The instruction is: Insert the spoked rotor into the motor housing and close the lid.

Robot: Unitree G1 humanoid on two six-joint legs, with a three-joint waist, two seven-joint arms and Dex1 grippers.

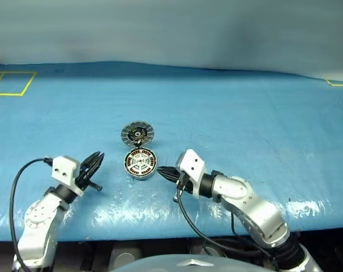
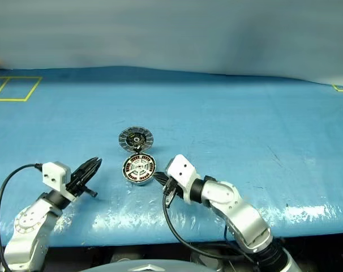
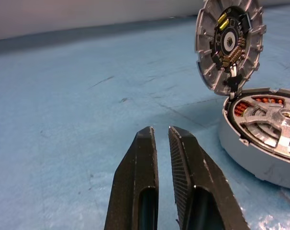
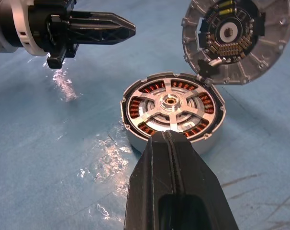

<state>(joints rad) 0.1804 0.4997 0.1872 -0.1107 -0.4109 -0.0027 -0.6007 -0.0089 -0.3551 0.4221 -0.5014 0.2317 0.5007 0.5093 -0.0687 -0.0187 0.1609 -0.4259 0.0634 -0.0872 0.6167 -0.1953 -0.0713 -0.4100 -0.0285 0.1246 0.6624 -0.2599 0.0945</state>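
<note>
The motor housing (image 1: 141, 176) lies on the blue table between my two grippers. The spoked rotor (image 4: 157, 106) sits inside its ring of copper coils, silver hub up. The lid (image 1: 137, 134) stands tilted open, hinged at the housing's far edge, its segmented inner face showing (image 4: 260, 45). My left gripper (image 1: 98, 156) hovers left of the housing, shut with nothing between its fingers (image 3: 142, 158). My right gripper (image 1: 160, 171) is shut and empty, its tip (image 4: 166, 134) close to the housing's near-right rim; whether it touches I cannot tell.
Blue sheeting covers the table (image 1: 245, 124), shiny near the front edge (image 1: 160, 226). Yellow tape marks lie far back at the left (image 1: 10, 83) and right (image 1: 338, 83). Black cables (image 1: 188, 221) hang from both wrists.
</note>
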